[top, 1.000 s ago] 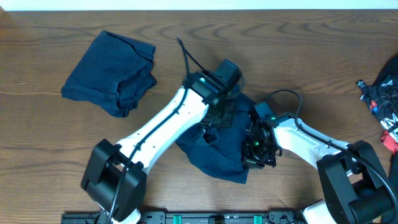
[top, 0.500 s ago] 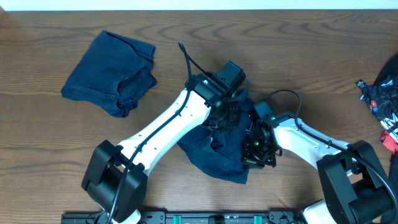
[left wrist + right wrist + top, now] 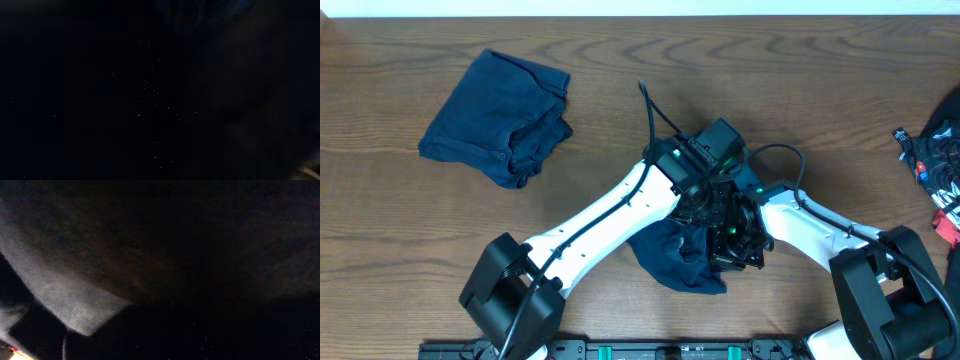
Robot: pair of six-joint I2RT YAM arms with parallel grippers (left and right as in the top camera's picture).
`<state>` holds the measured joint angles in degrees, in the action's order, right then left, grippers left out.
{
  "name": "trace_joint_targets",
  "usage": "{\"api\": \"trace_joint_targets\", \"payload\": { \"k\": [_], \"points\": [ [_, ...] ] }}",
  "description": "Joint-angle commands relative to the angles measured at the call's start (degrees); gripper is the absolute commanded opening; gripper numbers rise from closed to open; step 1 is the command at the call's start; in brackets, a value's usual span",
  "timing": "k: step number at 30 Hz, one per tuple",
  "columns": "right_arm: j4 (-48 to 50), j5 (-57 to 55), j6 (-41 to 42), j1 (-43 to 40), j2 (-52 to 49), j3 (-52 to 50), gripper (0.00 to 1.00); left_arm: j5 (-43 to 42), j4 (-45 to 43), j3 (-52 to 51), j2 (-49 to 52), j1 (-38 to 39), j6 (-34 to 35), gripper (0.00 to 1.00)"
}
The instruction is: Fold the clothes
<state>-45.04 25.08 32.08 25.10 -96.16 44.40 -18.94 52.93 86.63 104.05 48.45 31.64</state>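
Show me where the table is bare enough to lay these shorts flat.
Bare wood between the folded shorts and the left arm, and upper right, before the patterned cloth. Crowded mid-table: both arms over the crumpled shorts.

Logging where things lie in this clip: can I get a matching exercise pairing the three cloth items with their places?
Things:
1. folded navy shorts
2. bunched navy shorts
3. red, black and white cloth

Places:
A. at the right edge of the view
B. upper left of the table, alone
C. in the middle, partly under the left arm

Pairs: 1-B; 2-C; 3-A
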Motion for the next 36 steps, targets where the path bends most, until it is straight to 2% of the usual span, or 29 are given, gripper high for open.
{"api": "trace_joint_targets", "payload": {
  "k": [1,5,13,17,20,23,25,28,33,36],
  "points": [
    [0.42,-5.22,0.22,0.79,-2.32,-2.14,0.01,0.76,0.09,-0.17,-0.39,0.22,0.37,0.41],
    [-1.31,-6.95,0.24,-0.42,-1.92,-2.14,0.01,0.50,0.11,-0.17,-0.42,0.11,0.37,0.46],
    [-11.43,-15.56,-2.27,-12.20,7.76,-0.17,0.01,0.35,0.94,-0.15,-0.44,0.11,-0.04,0.48],
    [-12.98,-12.07,-7.54,-19.45,15.39,2.05,0.04,0.39,2.03,-0.02,-0.63,-0.68,-3.04,0.49],
    [-10.67,-4.37,-15.08,-22.34,20.24,2.82,0.10,0.63,5.66,1.09,-1.29,-3.06,-5.31,0.49],
    [-8.50,-0.22,-17.14,-22.05,22.75,2.80,0.22,2.54,8.24,1.40,-2.89,-6.71,-8.11,0.54],
    [-7.17,0.90,-17.14,-20.74,22.71,2.69,0.36,5.01,9.66,1.40,-3.58,-9.31,-8.72,0.60],
    [-4.74,0.79,-15.72,-18.14,21.40,2.10,0.42,5.05,10.78,1.40,-3.76,-12.90,-10.64,0.64],
    [-0.46,-5.66,-9.40,-14.71,16.46,0.85,0.44,5.07,11.30,0.79,-3.72,-16.09,-13.97,0.68],
    [1.64,-4.90,-7.98,-14.43,13.53,0.87,0.35,5.05,11.34,0.13,-3.69,-15.85,-14.08,0.71]
  ]
}}
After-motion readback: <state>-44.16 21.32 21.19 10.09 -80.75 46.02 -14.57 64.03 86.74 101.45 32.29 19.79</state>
